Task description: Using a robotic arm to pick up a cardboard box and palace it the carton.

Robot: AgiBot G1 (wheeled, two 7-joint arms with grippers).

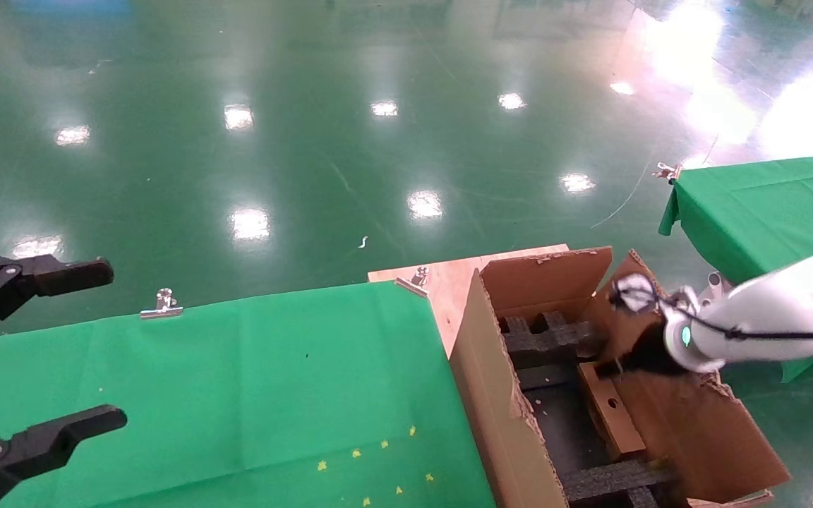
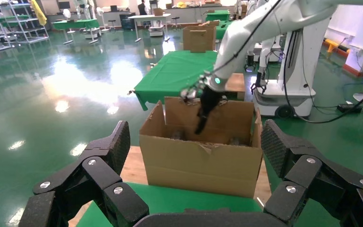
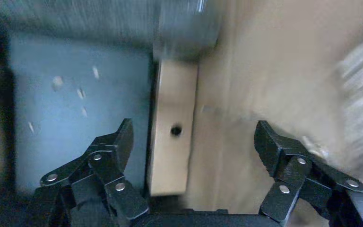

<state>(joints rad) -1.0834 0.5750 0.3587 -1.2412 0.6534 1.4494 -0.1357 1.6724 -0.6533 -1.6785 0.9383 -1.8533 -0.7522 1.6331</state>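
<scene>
Small flat brown cardboard box with a round hole in its face [image 1: 611,410] lies inside the large brown corrugated carton with ragged flaps [image 1: 498,402], against the carton's right wall, between the black foam inserts [image 1: 547,340] at the far and near ends. Right wrist view: box [image 3: 172,142] lies below the jaws, free of both fingers. White jointed robotic arm [image 1: 766,317] reaches into the carton from the right; right gripper [image 3: 194,142] spread wide, holding nothing, over the box. Carton stands at the right end of the bench, just beside the green cloth [image 1: 237,395] on bare wood. Left gripper [image 1: 46,346] hangs over the bench's left edge, jaws wide apart, empty.
</scene>
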